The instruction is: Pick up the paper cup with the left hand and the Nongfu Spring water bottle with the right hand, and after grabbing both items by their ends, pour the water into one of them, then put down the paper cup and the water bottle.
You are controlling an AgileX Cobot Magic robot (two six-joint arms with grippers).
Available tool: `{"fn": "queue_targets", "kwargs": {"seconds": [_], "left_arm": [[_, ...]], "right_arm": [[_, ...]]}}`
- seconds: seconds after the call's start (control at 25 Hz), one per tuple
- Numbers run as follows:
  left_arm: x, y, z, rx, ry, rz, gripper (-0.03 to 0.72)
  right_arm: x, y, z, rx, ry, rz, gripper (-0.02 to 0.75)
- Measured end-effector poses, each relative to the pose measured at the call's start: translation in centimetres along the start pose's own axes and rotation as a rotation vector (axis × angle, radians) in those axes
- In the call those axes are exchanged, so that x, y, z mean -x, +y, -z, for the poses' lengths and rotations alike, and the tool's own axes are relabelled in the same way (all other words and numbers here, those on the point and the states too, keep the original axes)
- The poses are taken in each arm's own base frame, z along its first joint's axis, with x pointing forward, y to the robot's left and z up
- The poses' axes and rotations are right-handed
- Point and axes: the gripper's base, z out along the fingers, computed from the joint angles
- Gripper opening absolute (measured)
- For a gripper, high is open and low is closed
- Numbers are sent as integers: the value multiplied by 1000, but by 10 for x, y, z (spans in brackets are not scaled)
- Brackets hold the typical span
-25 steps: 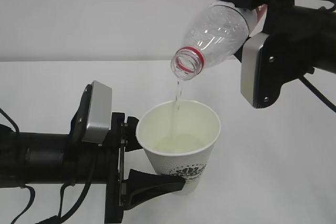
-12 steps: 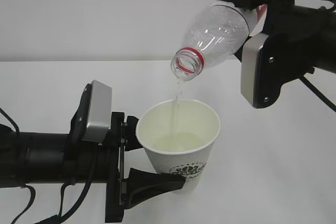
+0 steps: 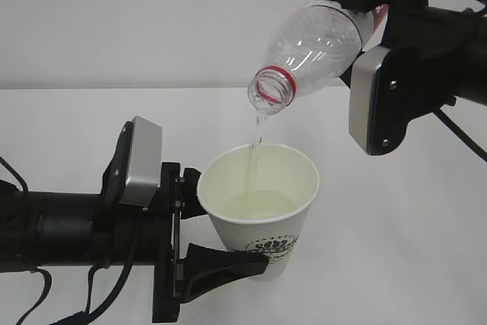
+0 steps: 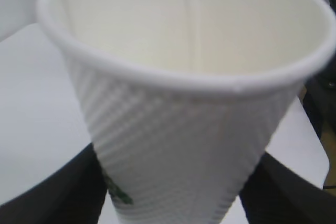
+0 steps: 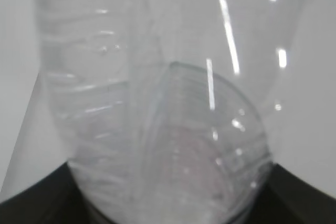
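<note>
Pour in progress: right hand (image 3: pixel 365 5) has its jaws closed around the base end of the Nongfu Spring water bottle (image 3: pixel 312 47), left hand (image 3: pixel 221 241) has its jaws closed on the lower part of the paper cup (image 3: pixel 262 215), held upright above the tabletop (image 3: pixel 411 249). To do it well the mouth should stay over the cup's centre and the tilt rise slowly (the water (image 3: pixel 257 142) falls as a thin stream, cup partly filled). Bottle's long axis slants, mouth pointing down-left, base up-right
</note>
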Motion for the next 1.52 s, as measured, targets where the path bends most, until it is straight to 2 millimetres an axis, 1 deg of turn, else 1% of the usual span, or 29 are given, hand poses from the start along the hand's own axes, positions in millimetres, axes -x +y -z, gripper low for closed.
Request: {"fn": "queue_targets", "kwargs": {"seconds": [1.52], "left_arm": [[0,4,0,39,-6,22,534]], "right_arm": [[0,-1,0,-6,0,2,503]]}}
